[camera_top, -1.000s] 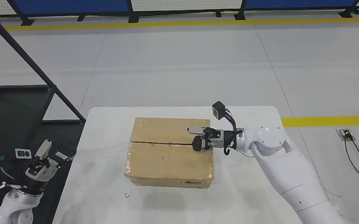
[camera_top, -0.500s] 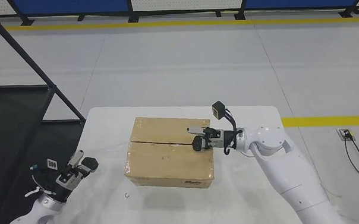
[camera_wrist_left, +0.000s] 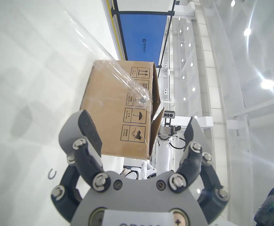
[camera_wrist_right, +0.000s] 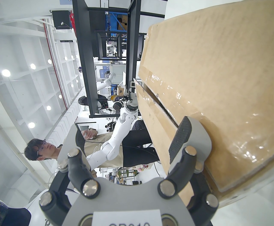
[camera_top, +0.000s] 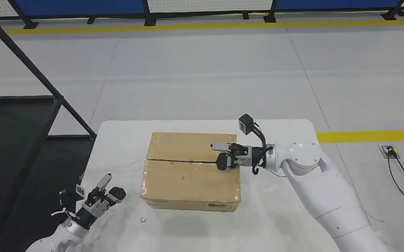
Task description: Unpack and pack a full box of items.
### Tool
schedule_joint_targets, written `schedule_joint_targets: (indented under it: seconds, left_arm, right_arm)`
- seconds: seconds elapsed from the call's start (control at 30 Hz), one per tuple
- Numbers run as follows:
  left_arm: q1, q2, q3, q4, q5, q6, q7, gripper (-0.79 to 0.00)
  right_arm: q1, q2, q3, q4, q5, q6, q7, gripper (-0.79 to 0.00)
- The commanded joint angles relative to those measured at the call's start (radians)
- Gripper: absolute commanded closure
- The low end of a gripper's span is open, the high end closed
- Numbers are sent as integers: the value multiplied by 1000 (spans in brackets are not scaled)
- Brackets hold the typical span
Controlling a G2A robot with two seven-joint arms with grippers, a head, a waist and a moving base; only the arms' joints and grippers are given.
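- Box (camera_top: 191,169), 8 o'clock side: left jaws spread, empty, apart from it above the surface (camera_top: 116,162).
- Box sits mid-surface, flaps down; I judge unpacking barely begun, repacking wholly left.
- Over the seam's (camera_top: 190,161) 3 o'clock end, right jaws spread.
- From above the seam looks shut; left wrist view reveals a gaping flap (camera_wrist_left: 157,124) and loose tape (camera_wrist_left: 137,89).

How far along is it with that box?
Barely begun. Nothing is out; the box sits on the table with flaps down, the seam gaping slightly. The right gripper is open at that seam, the left gripper open beside the box. Opening, unpacking and repacking remain.
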Motion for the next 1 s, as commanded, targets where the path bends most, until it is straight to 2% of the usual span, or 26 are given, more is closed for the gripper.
schedule_joint_targets:
  seconds: [0.0, 0.17, 0.3, 0.97]
  left_arm:
    - [-1, 0, -2, 2, 3, 0, 9, -785]
    - [-12, -9, 12, -4, 41, 26, 95, -785]
    - [-41, -19, 36, 20, 25, 56, 106, -785]
    - [-268, -88, 157, 217, -85, 127, 206, -785]
  right_arm:
    - [0, 0, 0, 0, 0, 0, 0, -785]
    - [0, 0, 0, 0, 0, 0, 0, -785]
    - [0, 0, 0, 0, 0, 0, 0, -785]
    - [0, 0, 0, 0, 0, 0, 0, -785]
